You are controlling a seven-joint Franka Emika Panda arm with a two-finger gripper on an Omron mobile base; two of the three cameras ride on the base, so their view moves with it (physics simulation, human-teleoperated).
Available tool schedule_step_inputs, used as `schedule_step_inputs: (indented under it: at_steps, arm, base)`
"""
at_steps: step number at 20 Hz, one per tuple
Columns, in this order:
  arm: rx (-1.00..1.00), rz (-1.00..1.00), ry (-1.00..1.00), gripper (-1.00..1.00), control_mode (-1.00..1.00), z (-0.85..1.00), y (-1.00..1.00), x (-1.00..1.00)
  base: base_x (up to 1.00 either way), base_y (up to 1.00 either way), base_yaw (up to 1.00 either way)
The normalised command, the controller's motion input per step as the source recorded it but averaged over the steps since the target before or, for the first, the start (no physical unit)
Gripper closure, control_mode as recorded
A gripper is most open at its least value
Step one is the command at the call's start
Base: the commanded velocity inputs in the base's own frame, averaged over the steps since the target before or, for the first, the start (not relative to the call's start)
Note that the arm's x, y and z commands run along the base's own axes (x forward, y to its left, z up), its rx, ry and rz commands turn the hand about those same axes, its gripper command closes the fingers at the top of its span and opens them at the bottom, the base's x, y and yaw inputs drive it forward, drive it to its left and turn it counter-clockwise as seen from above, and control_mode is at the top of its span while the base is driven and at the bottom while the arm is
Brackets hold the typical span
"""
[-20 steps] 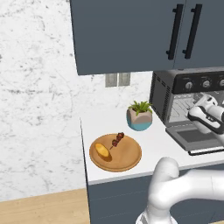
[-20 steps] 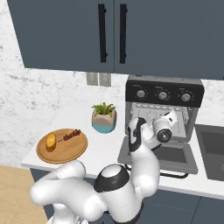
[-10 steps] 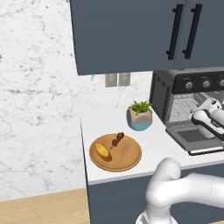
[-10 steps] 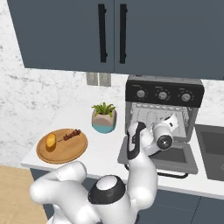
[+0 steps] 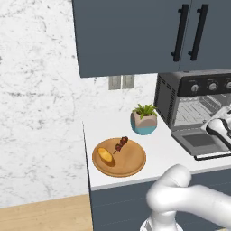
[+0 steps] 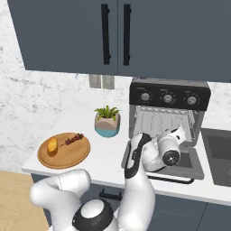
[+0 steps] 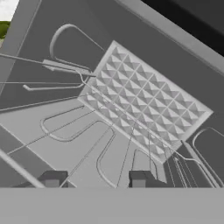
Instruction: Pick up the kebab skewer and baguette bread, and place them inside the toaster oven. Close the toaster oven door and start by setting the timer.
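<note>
The kebab skewer [image 5: 121, 144] and the golden baguette bread [image 5: 106, 155] lie side by side on a round wooden board [image 5: 131, 164] at the counter's left; from the right base the skewer [image 6: 73, 140] and bread [image 6: 53, 144] lie there untouched. The toaster oven [image 6: 169, 96] stands to the right with its door [image 6: 186, 166] folded down flat. My gripper [image 6: 183, 134] hovers over the lowered door, pointing into the oven mouth. In the hand view my gripper [image 7: 95, 179] is open and empty, facing the wire rack [image 7: 109, 131] and a mesh tray [image 7: 146, 111].
A potted plant [image 5: 144, 119] in a blue pot stands between the board and the oven. Dark wall cabinets [image 6: 117, 31] hang overhead. A sink [image 6: 217, 155] lies right of the oven. The counter's front edge runs just below the board.
My hand has sunk a little lower in front of the oven mouth, over the open door. The skewer, bread and board have not moved.
</note>
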Motion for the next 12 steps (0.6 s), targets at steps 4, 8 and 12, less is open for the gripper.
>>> schedule_step_inputs:
  at_steps: [4, 8, 12]
  arm:
    - [0.08, 0.0, 0.06, 1.0, -1.0, 0.05, -0.21, -0.72]
    - [0.07, 0.0, 0.07, 1.0, -1.0, 0.01, -0.16, -0.75]
    - [0.07, 0.0, 0.08, 1.0, -1.0, 0.04, -0.15, -0.72]
  base:
    - [0.0, 0.0, 0.0]
    - [0.0, 0.0, 0.0]
    - [0.0, 0.0, 0.0]
